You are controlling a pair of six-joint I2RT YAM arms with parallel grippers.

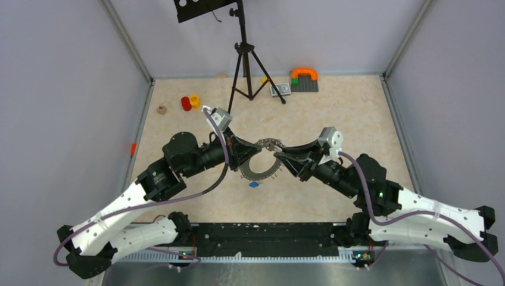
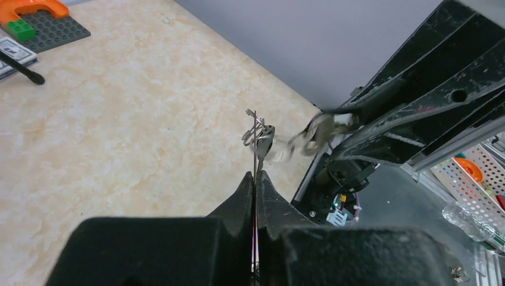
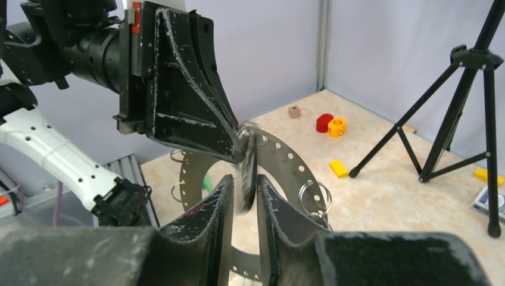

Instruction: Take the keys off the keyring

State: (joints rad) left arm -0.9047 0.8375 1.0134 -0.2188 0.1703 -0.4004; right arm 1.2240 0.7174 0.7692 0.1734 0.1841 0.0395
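The large flat grey metal keyring [image 1: 259, 174] hung above the beige counter [image 1: 351, 119], between two arms angled inward toward it. The left gripper's [image 2: 255, 179] fingers were pressed together on the ring's rim, while the right gripper's [image 3: 244, 186] fingers pinched a small silver key [image 2: 315, 132] at the ring's top.

The left arm [image 1: 128, 208] reaches forward and inward from its base, elbow raised, to the left side of the keyring [image 1: 262, 174]. The left pincer [image 1: 253, 149] is clamped tight on the ring's edge. The right arm [image 1: 417, 208] mirrors it from the ring's right side. The right pincer [image 1: 279, 156] is closed narrowly on a key [image 3: 247, 187] at the ring's upper edge, its fingertips almost meeting the left one's.
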